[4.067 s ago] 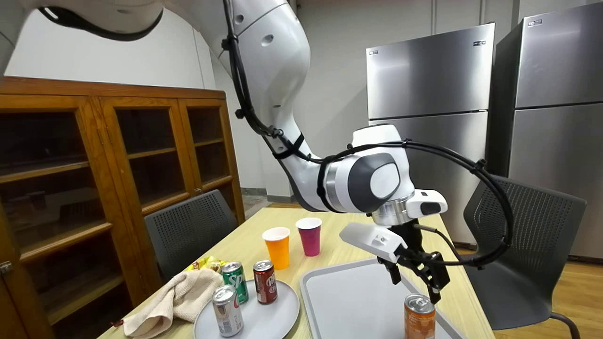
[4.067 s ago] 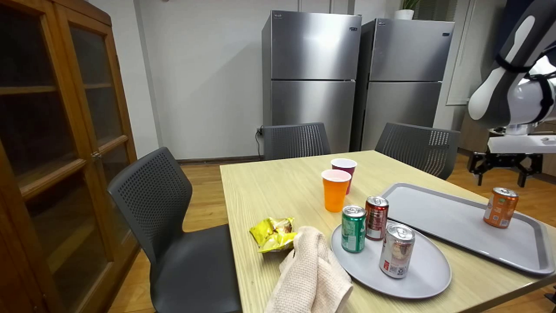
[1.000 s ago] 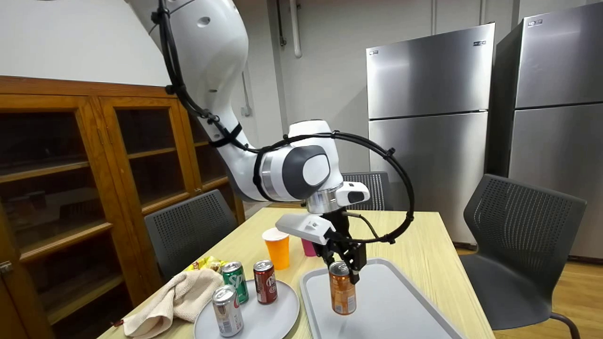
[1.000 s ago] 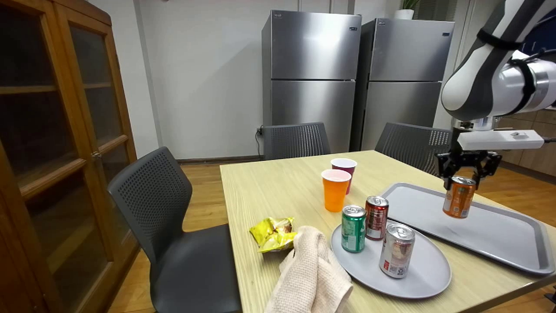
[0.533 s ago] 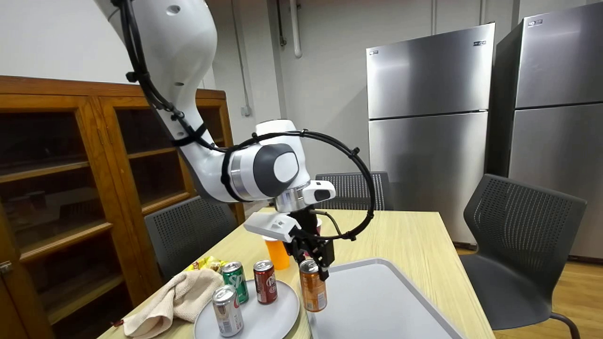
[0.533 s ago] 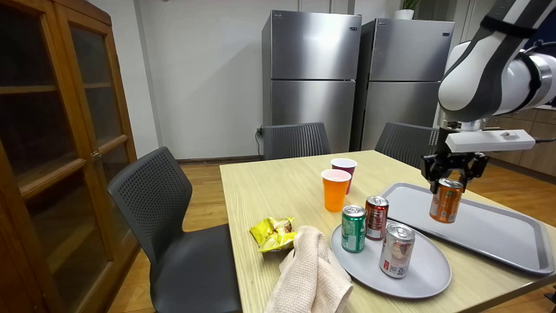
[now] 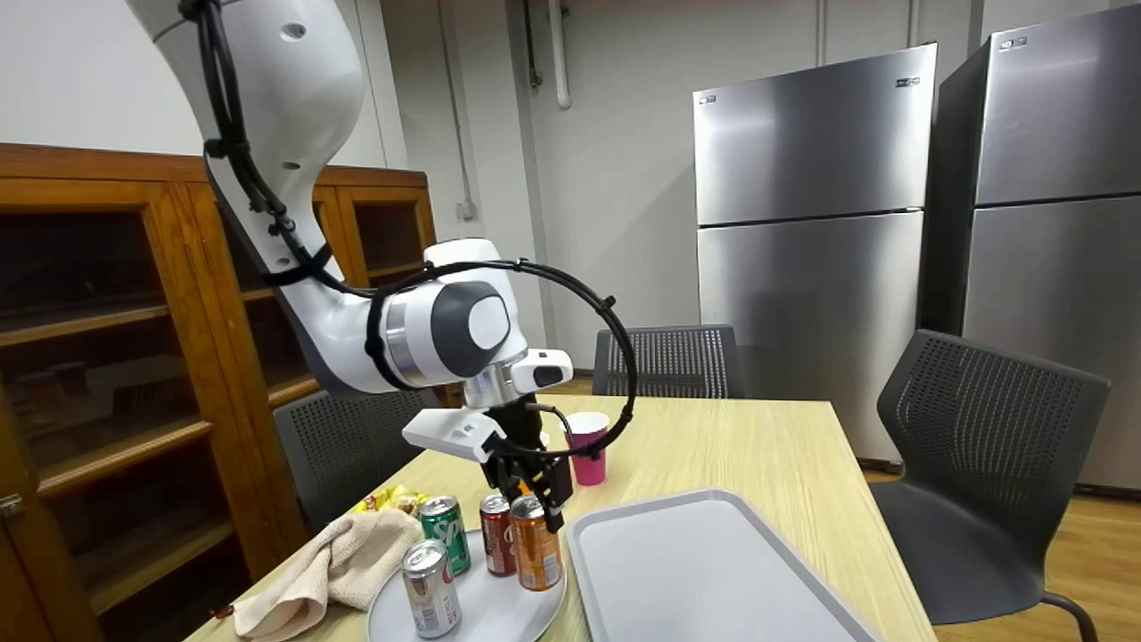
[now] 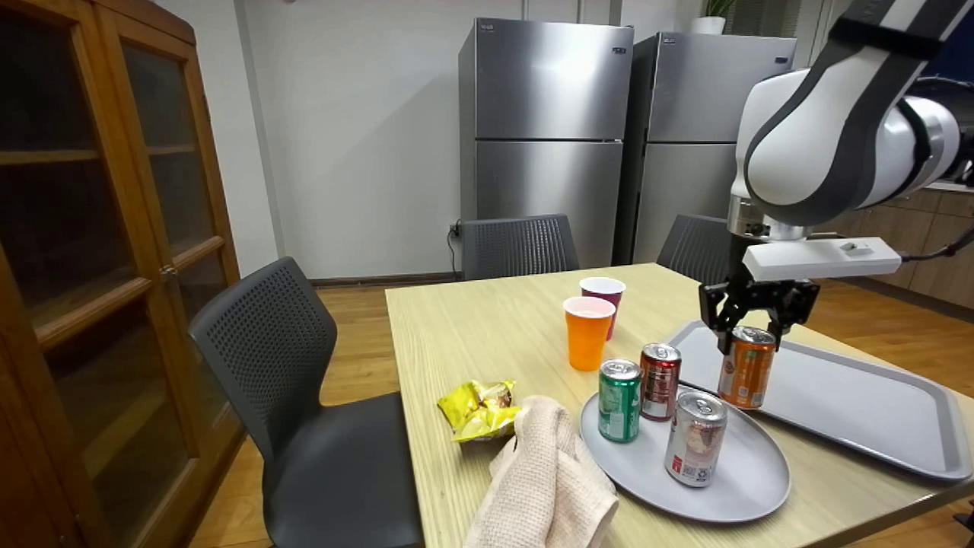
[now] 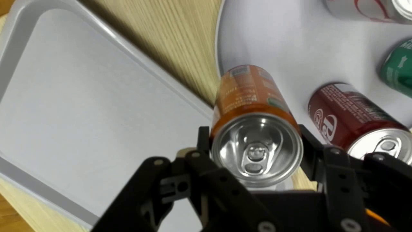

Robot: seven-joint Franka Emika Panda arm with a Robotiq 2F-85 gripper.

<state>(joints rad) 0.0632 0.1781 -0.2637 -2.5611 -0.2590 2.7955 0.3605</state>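
My fingers (image 9: 310, 148) are clamping an orange can (image 9: 256, 125).
I'm seemingly placing it, needing to lower onto the grey plate (image 9: 273, 42).

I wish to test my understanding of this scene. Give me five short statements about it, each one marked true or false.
1. The gripper holds the orange can. True.
2. The red can, green can and silver can stand on the plate. True.
3. The orange can is upside down. False: its lid faces up.
4. A yellow bag lies on the table. True.
5. Both cups are orange. False: there is one orange cup and one purple cup.
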